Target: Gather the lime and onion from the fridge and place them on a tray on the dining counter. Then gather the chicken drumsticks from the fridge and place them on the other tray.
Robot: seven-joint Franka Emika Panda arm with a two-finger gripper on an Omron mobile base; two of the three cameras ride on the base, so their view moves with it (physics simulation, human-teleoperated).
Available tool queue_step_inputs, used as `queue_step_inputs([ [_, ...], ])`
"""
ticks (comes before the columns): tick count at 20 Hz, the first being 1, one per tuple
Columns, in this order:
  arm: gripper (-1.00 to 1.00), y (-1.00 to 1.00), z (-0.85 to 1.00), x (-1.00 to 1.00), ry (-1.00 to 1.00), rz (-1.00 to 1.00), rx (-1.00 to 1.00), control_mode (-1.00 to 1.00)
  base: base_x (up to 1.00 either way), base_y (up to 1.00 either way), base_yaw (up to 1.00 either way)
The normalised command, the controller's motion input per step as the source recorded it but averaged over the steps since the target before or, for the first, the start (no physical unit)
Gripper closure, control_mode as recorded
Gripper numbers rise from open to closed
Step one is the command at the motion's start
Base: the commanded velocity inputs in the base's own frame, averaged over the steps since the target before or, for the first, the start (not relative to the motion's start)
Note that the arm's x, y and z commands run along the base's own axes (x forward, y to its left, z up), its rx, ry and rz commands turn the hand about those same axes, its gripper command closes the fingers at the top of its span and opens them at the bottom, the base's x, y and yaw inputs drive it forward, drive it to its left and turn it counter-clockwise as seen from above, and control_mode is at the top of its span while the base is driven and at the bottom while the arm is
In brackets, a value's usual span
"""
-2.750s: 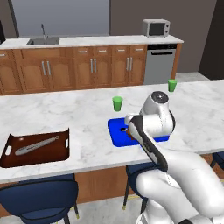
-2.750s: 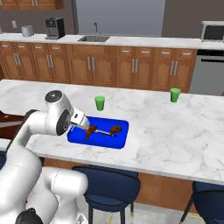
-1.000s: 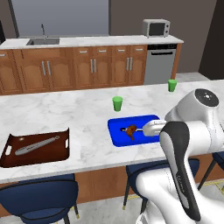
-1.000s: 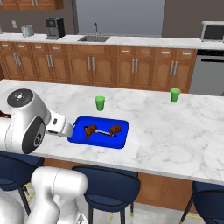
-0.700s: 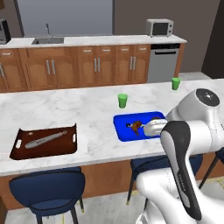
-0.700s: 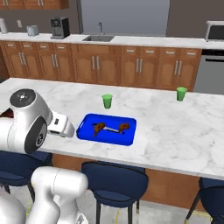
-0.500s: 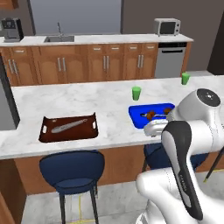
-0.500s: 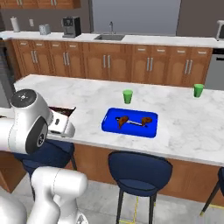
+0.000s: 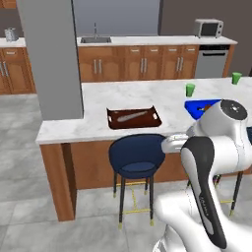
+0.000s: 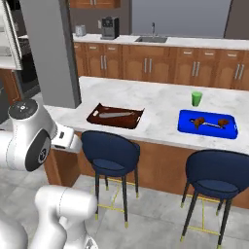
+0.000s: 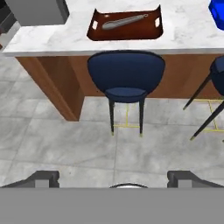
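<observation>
On the counter [image 10: 160, 104], drumsticks [image 10: 209, 122] lie in the blue tray [image 10: 185, 124]; the brown tray [image 10: 115, 116] holds a utensil [image 10: 113, 115]. Gripper [image 11: 113, 177] spread wide, empty.

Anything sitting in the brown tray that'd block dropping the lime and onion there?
Only the grey utensil lying along the back of the brown tray. The front part of the tray floor is bare, so there is likely room for both.

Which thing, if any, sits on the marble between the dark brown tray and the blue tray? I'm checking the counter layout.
In the right base view, bare white-grey marble dining counter lies between the dark reddish-brown rectangular tray and the bright blue rectangular tray; a green cup stands further back.
</observation>
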Motion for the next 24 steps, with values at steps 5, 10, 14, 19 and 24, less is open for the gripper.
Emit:
queue_step_inputs([
  [5,-1.0,0.0,0.0,0.0,0.0,0.0,0.0,1.0,-0.18,1.0,0.05],
  [10,-1.0,0.0,0.0,0.0,0.0,0.0,0.0,1.0,0.12,1.0,0.01],
  [14,-1.0,0.0,0.0,0.0,0.0,0.0,0.0,1.0,0.65,1.0,-0.07],
  [19,-1.0,0.0,0.0,0.0,0.0,0.0,0.0,1.0,0.82,1.0,-0.1],
  [24,-1.0,0.0,0.0,0.0,0.0,0.0,0.0,1.0,0.79,0.96,-0.13],
])
